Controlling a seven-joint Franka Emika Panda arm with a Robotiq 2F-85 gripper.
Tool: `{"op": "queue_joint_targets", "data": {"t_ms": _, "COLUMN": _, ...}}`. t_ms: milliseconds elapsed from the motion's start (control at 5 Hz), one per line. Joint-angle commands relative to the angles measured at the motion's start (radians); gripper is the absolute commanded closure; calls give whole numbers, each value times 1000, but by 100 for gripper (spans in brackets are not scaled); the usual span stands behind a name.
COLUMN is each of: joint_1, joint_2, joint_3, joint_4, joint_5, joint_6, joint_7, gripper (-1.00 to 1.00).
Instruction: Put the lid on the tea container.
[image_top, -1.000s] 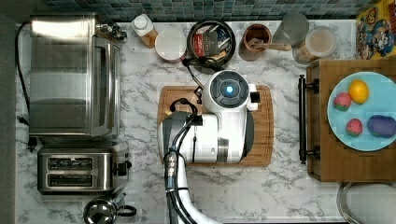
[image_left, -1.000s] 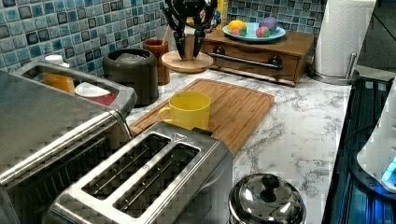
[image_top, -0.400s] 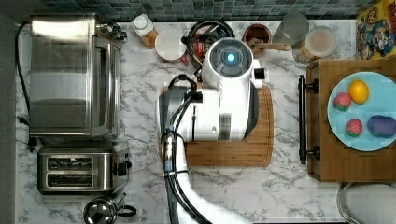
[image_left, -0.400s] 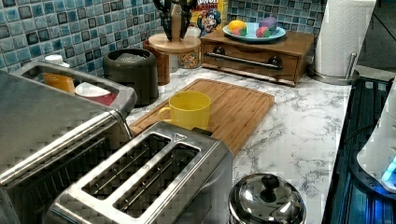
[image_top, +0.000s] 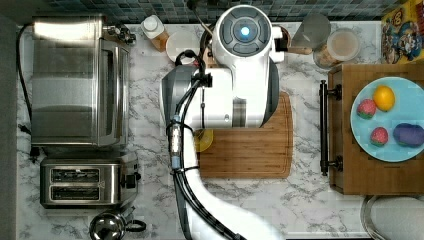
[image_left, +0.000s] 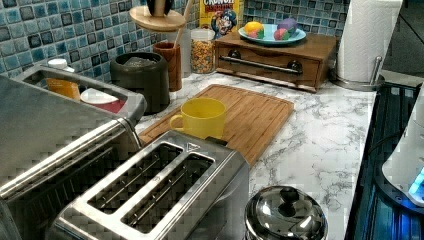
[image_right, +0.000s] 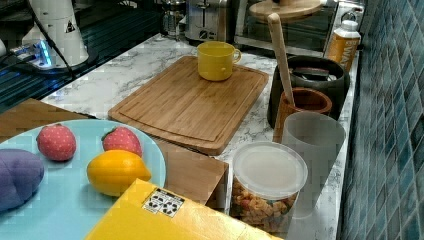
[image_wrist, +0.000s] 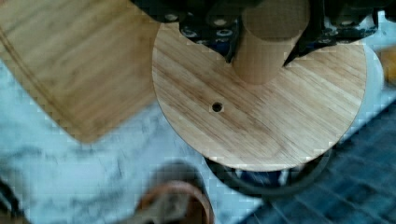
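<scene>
The gripper (image_wrist: 264, 46) is clamping the lid (image_wrist: 261, 116) by its knob, holding it level, lifted well above the tea container (image_left: 140, 80)

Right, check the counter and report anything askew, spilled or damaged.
Nothing stands out. The gripper holds the wooden lid level by its knob above the tea container, which stands upright and open. The yellow mug sits upright on the cutting board, and no spill shows on the marble counter.
</scene>
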Motion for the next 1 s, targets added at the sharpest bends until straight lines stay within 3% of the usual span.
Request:
{"op": "queue_joint_targets", "data": {"t_ms": 200, "joint_1": 29, "joint_2": 139, "joint_3": 6, "joint_4": 447, "joint_5": -45, "joint_6": -31, "joint_7": 39, "gripper": 100}}
{"op": "queue_joint_targets", "data": {"t_ms": 600, "joint_1": 74, "joint_2": 254, "joint_3": -44, "joint_4": 598, "joint_5": -25, "joint_6": -94, "joint_7": 24, "gripper": 100}}
{"op": "queue_joint_targets", "data": {"t_ms": 1000, "joint_1": 74, "joint_2": 377, "joint_3": -39, "joint_4": 754, "joint_5": -26, "joint_6": -185, "joint_7": 28, "gripper": 100}}
